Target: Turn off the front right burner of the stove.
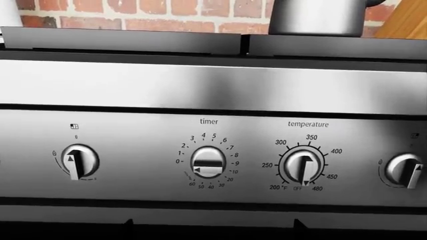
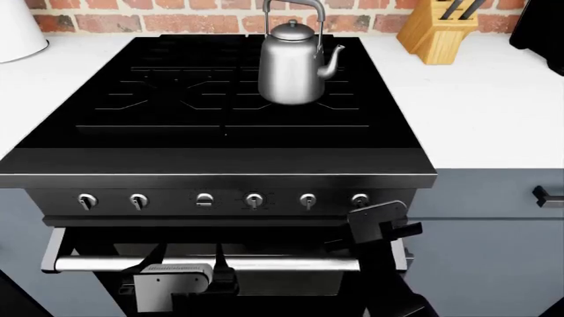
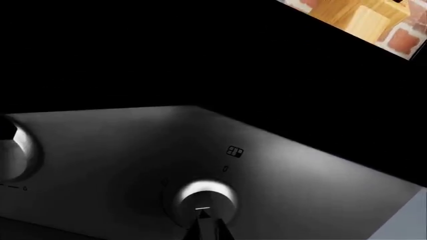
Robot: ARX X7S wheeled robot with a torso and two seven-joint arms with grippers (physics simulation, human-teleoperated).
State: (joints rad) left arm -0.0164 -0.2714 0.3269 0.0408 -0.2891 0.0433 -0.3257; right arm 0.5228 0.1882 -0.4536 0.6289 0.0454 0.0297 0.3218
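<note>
Stove fills the front; its rightmost knob is met by the right pincer, grip state unclear. Knob should be squarely clasped, then turned to off.

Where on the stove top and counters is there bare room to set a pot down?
The left half of the stove grates, beside the kettle, is bare. So is the white counter in front of the knife block. It is crowded at the knob panel's right end, where the right claw sits by the rightmost knob.
</note>
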